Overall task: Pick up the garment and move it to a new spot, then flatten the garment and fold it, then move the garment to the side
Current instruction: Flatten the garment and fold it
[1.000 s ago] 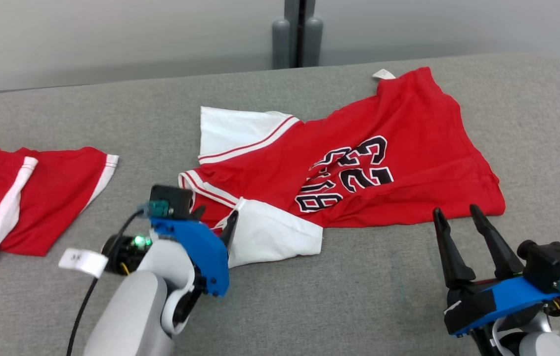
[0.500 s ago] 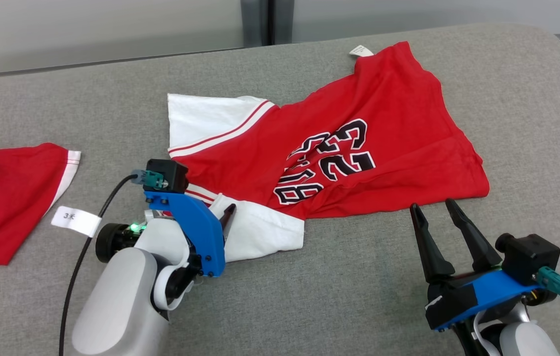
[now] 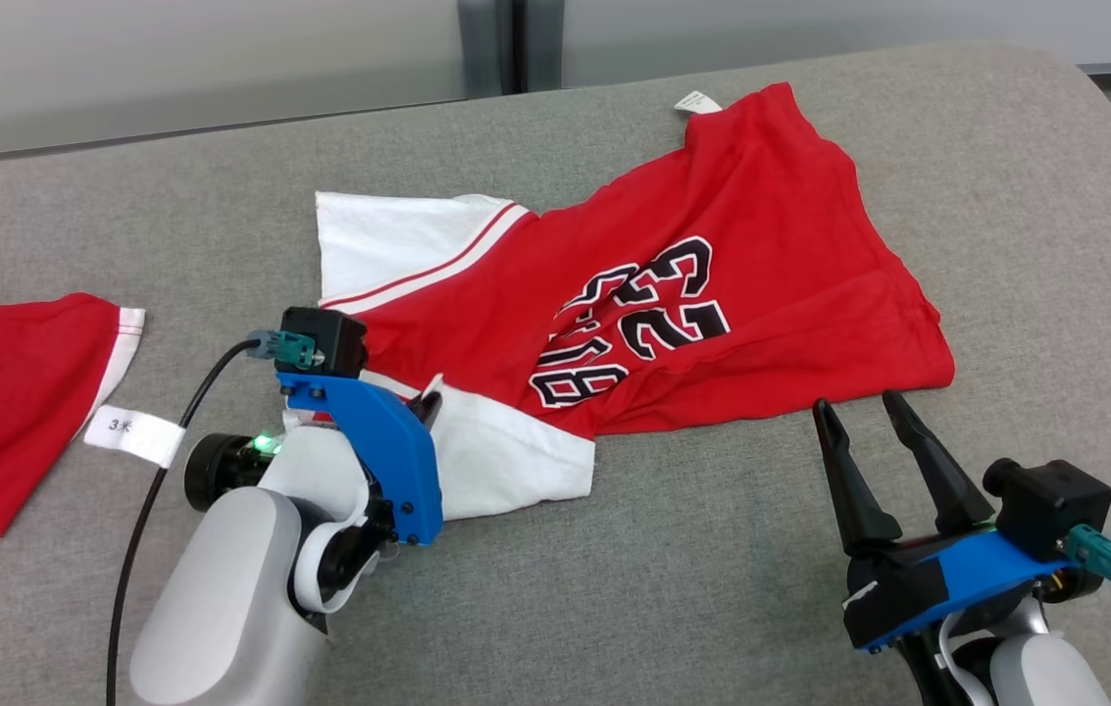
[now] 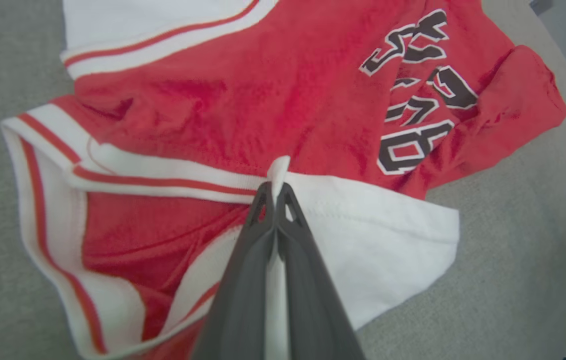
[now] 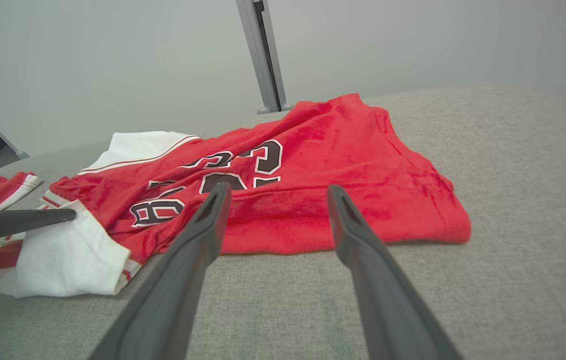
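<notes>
The left pincer (image 4: 274, 189) pinches only a thin white sleeve fold of the garment (image 3: 761, 245), so it may slip free on lifting, while the right pincer (image 3: 854, 402) stands spread.

You're looking at a garment (image 3: 790, 255) of soft, matt cloth; your worktop (image 3: 712, 569) is covered in coarse grey woven fabric.
</notes>
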### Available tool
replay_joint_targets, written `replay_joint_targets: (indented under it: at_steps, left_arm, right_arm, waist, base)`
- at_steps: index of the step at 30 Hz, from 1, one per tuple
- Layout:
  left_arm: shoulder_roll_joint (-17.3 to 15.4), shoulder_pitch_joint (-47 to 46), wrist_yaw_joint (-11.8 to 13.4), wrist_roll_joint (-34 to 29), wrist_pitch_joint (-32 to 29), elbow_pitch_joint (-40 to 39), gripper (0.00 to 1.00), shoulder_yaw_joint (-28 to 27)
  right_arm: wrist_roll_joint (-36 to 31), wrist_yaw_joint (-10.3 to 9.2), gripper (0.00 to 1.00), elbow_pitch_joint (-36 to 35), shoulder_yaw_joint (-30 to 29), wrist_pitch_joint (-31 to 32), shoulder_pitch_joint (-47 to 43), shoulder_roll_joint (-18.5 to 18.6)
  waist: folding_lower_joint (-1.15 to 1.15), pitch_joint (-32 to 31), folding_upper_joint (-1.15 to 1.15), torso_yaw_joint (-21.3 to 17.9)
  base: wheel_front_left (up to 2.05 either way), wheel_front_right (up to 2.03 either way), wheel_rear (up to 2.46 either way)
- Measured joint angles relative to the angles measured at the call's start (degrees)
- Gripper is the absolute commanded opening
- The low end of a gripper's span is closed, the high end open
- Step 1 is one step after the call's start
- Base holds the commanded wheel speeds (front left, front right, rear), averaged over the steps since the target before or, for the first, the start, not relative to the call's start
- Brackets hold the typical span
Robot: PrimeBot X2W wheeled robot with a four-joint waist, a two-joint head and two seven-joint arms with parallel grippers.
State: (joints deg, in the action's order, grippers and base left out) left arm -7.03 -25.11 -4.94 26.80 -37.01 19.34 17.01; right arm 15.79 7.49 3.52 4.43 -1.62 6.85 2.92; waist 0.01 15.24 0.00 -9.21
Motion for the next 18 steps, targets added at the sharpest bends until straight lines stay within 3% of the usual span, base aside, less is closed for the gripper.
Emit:
replay_joint_targets:
  at_steps: [6,14,15,16,18]
  left_arm:
    - [-0.27,4.06,-1.31,2.89,3.91,-7.73,0.00,0.44]
    - [-7.48,21.96,-1.34,3.20,1.13,-23.49,0.00,4.03]
    - [-8.17,23.43,-0.77,2.57,0.73,-24.77,0.38,4.07]
    - [-8.91,24.64,0.00,1.90,0.14,-26.05,1.00,4.15]
    - [-9.99,26.85,1.36,0.98,-1.48,-27.89,1.00,4.31]
  right_arm:
    - [0.00,0.00,1.00,-0.26,-0.55,0.02,-0.07,0.00]
    - [-0.10,0.00,1.00,-1.23,-1.92,0.63,-1.34,-0.01]
    - [-0.10,0.00,1.00,-1.35,-1.90,0.80,-1.36,-0.01]
    - [-0.10,0.00,1.00,-1.49,-1.94,0.88,-1.36,-0.02]
    - [-0.10,0.00,1.00,-1.71,-1.78,1.23,-1.46,-0.02]
  waist:
    - [0.00,-0.83,0.00,0.92]
    - [0.00,-1.53,0.00,3.43]
    - [0.00,-1.61,0.00,3.83]
    - [0.00,-1.71,0.00,4.25]
    - [0.00,-1.91,0.00,4.99]
  base:
    - [0.00,0.00,0.00]
    - [0.00,0.00,0.00]
    - [0.00,0.00,0.00]
    - [0.00,0.00,0.00]
    - [0.00,0.00,0.00]
